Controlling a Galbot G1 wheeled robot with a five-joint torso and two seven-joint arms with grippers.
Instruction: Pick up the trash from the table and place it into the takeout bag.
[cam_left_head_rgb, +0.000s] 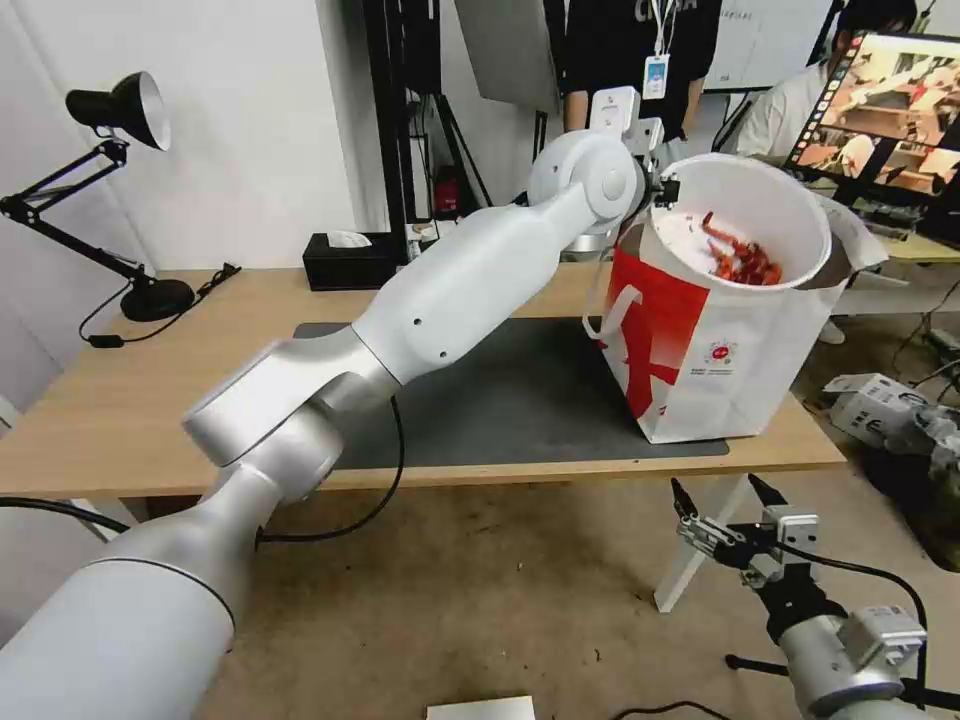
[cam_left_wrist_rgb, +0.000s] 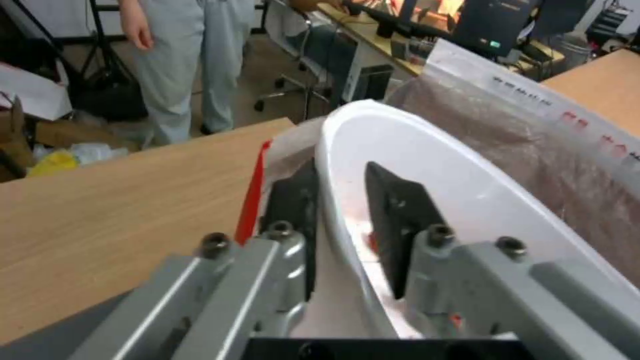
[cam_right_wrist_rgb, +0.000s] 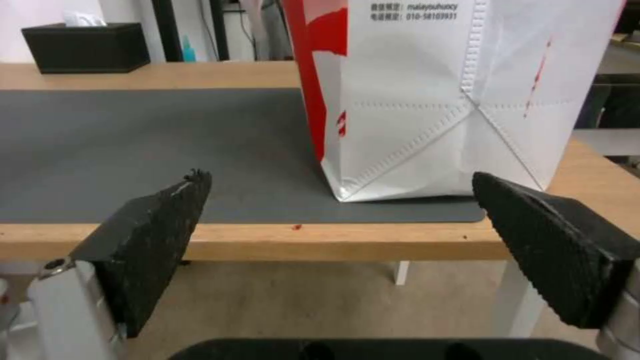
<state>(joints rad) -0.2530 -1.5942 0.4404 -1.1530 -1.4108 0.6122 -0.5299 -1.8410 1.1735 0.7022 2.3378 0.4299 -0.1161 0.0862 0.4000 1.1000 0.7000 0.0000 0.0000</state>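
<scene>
My left gripper (cam_left_head_rgb: 662, 190) is opening and letting go of the rim of the white round bowl (cam_left_head_rgb: 750, 195), which is tilted over the open mouth of the red-and-white takeout bag (cam_left_head_rgb: 700, 350). Red crayfish shells (cam_left_head_rgb: 742, 260) lie in the low side of the bowl. In the left wrist view one black finger (cam_left_wrist_rgb: 397, 210) is inside the bowl (cam_left_wrist_rgb: 427, 160) and the other outside, with the bag's lining (cam_left_wrist_rgb: 533, 135) beyond. The bag stands on the dark-grey mat (cam_left_head_rgb: 520, 400) at the right end of the table (cam_left_head_rgb: 120, 400). My right gripper (cam_left_head_rgb: 728, 492) hangs open in front of the table's front edge, facing the bag (cam_right_wrist_rgb: 413, 100).
A black tissue box (cam_left_head_rgb: 345, 260) sits at the table's back edge, and a black desk lamp (cam_left_head_rgb: 120, 110) stands at the far left. People and a monitor (cam_left_head_rgb: 890, 110) are behind the table. A white table leg (cam_left_head_rgb: 700, 550) stands close to my right gripper.
</scene>
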